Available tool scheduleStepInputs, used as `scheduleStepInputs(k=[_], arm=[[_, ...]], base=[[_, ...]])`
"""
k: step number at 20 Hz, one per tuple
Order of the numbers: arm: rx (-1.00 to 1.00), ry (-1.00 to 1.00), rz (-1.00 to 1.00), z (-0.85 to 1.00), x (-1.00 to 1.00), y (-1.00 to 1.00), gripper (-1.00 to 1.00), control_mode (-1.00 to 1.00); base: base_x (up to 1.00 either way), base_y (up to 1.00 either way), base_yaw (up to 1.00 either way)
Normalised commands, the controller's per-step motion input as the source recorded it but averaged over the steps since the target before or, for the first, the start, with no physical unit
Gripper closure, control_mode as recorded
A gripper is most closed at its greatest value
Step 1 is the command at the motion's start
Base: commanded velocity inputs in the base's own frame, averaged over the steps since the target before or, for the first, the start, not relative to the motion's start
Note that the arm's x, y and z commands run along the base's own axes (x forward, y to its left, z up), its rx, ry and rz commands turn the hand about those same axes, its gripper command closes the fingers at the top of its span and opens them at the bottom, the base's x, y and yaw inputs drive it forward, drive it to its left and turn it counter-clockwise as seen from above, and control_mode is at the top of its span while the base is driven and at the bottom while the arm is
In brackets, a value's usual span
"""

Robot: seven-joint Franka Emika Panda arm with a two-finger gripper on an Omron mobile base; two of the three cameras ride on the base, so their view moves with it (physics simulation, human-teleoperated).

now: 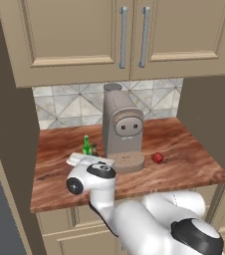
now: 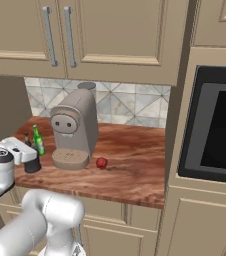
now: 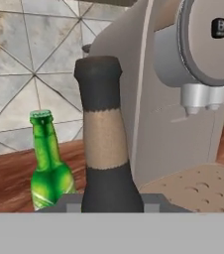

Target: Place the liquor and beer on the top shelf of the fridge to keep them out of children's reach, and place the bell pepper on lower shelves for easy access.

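Liquor (image 3: 104, 144), tall black glass, clamped in tool (image 3: 111, 201)

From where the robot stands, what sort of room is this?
A home kitchen, by the look of it: a wooden counter under beige wall cabinets, a coffee machine against a tiled backsplash, and a built-in oven beside it.

The beer (image 3: 48, 163) is glossy green glass with a ridged cap. The liquor (image 3: 104, 149) looks matt black, a rough tan band around its neck. The desk (image 1: 194, 159) is polished reddish wood — grain showing. The bell pepper (image 1: 157, 158) is shiny red; the coffee machine (image 1: 122, 127) is smooth, dull grey plastic.
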Motion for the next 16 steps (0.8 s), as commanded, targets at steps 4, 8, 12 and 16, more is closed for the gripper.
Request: scheduleStepInputs(k=[4, 8, 12, 16], arm=[[0.03, -0.06, 0.13, 0.74, -0.17, -0.34, 1.0, -1.0], [0.05, 0.0, 0.15, 0.86, -0.01, -0.45, 1.0, -1.0], [0.05, 0.0, 0.11, 0.85, -0.06, -0.57, 1.0, -1.0], [0.03, 0.0, 0.08, 0.79, -0.18, -0.58, 1.0, -1.0]], base=[[0.0, 0.0, 0.0], [0.0, 0.0, 0.0], [0.0, 0.0, 0.0], [0.0, 0.0, 0.0]])
